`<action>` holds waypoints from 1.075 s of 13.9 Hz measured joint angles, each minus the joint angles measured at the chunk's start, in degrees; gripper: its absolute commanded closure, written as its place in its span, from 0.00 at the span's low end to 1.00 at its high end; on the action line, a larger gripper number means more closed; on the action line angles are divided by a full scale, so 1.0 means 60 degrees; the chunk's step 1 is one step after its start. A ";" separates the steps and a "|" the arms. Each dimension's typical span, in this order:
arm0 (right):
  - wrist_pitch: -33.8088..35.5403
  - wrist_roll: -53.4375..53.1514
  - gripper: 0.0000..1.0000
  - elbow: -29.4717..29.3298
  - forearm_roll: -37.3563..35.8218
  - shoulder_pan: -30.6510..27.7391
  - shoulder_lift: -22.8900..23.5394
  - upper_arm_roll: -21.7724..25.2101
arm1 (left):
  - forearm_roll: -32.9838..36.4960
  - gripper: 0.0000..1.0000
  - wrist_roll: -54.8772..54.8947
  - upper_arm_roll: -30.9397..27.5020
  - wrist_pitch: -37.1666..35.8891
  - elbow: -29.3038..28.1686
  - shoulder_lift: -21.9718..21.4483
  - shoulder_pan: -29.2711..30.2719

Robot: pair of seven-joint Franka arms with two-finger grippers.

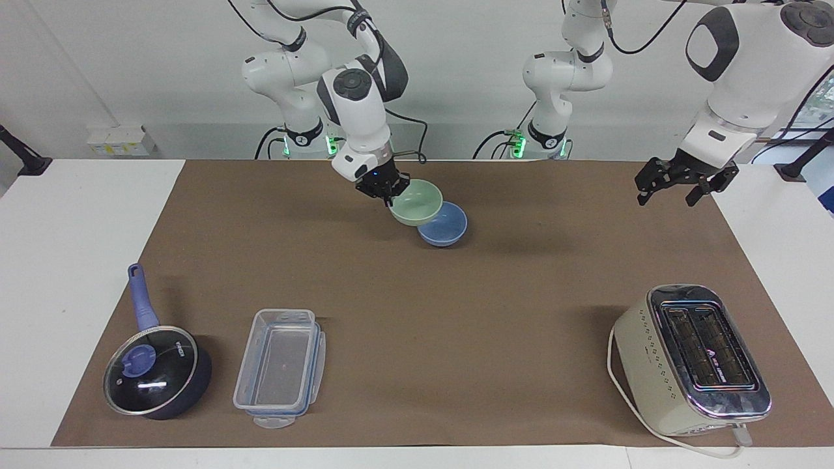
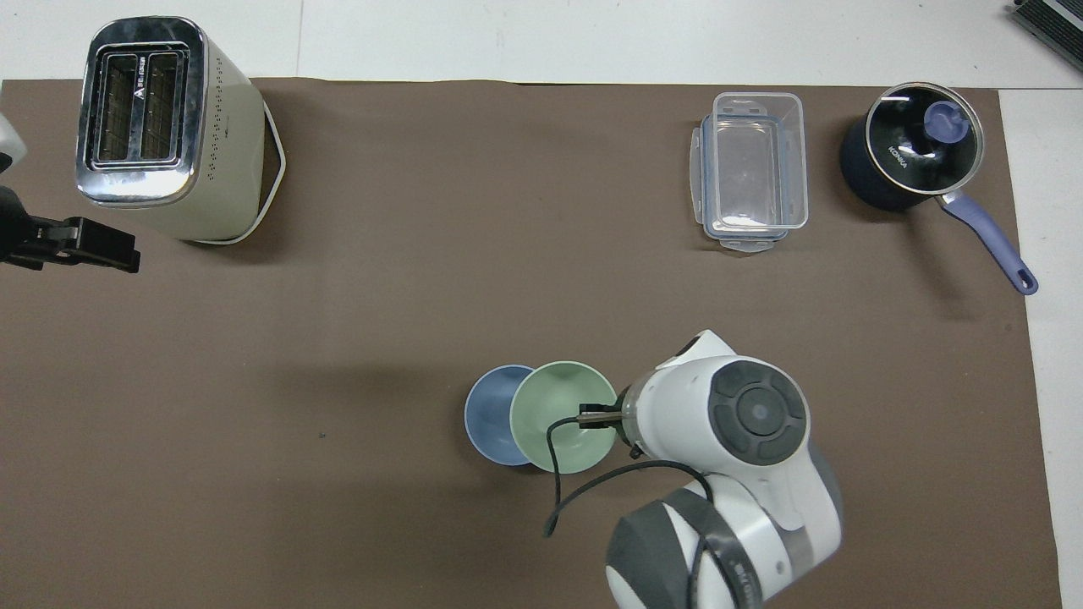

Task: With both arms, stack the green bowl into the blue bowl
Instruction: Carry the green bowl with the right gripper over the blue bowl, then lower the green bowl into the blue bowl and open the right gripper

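My right gripper [image 1: 391, 193] is shut on the rim of the pale green bowl [image 1: 417, 202] and holds it in the air, tilted, partly over the blue bowl [image 1: 448, 228]. The blue bowl stands on the brown mat, near the robots and midway between the arms. In the overhead view the green bowl [image 2: 558, 406] covers part of the blue bowl [image 2: 486, 414], and the right gripper [image 2: 596, 416] sits at the green bowl's rim. My left gripper [image 1: 666, 198] waits open and empty, raised over the mat's edge at the left arm's end; it also shows in the overhead view [image 2: 118, 254].
A cream toaster [image 1: 694, 358] [image 2: 161, 127] stands far from the robots at the left arm's end. A clear plastic container [image 1: 280, 365] [image 2: 753, 169] and a lidded dark blue saucepan [image 1: 156, 371] [image 2: 914, 152] stand far from the robots at the right arm's end.
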State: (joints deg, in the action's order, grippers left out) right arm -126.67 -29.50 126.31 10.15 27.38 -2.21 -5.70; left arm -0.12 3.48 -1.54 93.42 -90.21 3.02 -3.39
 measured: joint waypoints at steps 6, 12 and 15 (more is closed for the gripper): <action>-0.0469 -0.0565 1.00 -0.0714 0.0567 0.0594 0.1103 0.0006 | 0.0000 0.00 0.0000 0.0000 0.0000 0.0000 0.0000 0.0000; -0.0471 -0.0565 1.00 -0.0668 0.0578 0.0611 0.1314 0.0038 | 0.0000 0.00 0.0000 0.0000 -0.0001 0.0000 0.0000 0.0000; -0.0473 -0.0566 1.00 -0.0654 0.0578 0.0611 0.1435 0.0039 | 0.0000 0.00 0.0000 0.0000 -0.0001 0.0000 0.0000 0.0000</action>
State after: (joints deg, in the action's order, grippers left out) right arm -129.51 -32.90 122.39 13.62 31.04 6.40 -5.47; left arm -0.12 3.48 -1.54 93.41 -90.21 3.02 -3.39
